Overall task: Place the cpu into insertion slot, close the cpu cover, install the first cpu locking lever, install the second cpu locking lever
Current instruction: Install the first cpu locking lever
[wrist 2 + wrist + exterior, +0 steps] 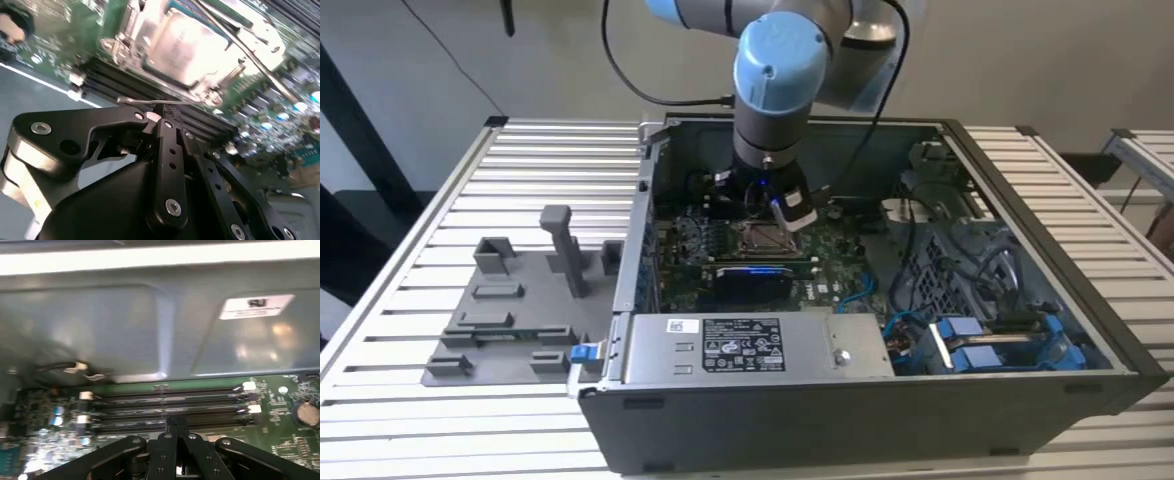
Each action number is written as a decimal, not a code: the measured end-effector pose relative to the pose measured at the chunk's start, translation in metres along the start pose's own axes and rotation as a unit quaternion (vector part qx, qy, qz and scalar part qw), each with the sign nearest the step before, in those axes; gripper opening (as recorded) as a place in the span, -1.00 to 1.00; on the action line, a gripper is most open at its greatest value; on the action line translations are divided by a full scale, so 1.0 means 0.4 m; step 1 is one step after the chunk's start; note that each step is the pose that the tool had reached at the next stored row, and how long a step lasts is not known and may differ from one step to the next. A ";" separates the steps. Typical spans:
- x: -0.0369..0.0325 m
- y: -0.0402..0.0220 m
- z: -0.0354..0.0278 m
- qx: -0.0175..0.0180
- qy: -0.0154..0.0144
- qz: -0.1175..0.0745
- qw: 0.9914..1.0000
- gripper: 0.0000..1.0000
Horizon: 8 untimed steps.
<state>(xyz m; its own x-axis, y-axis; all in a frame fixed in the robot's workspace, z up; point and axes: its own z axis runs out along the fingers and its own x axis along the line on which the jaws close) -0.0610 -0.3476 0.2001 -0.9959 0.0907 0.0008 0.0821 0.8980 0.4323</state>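
One claw [167, 112] pinched narrow at the end of a thin lever [136, 101], cpu cover [131, 35] lying flat over the cpu [187, 46]

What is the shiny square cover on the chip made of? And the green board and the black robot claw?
The cpu cover looks like bare metal: silvery, with bright glare. The green board looks like glossy coated circuit board, probably a plastic-like sheet, dotted with silver parts. The gripper is matt black with screw heads: coated metal or hard plastic, I cannot tell which.
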 end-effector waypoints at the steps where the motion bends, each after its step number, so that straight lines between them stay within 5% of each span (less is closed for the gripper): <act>1: 0.008 0.001 -0.003 0.000 0.000 0.000 1.000 -0.79; 8: 0.045 0.000 -0.010 -0.002 -0.001 -0.001 1.000 -0.79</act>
<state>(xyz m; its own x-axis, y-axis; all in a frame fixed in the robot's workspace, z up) -0.0792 -0.3476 0.2035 -0.9959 0.0907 -0.0019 0.0808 0.8968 0.4350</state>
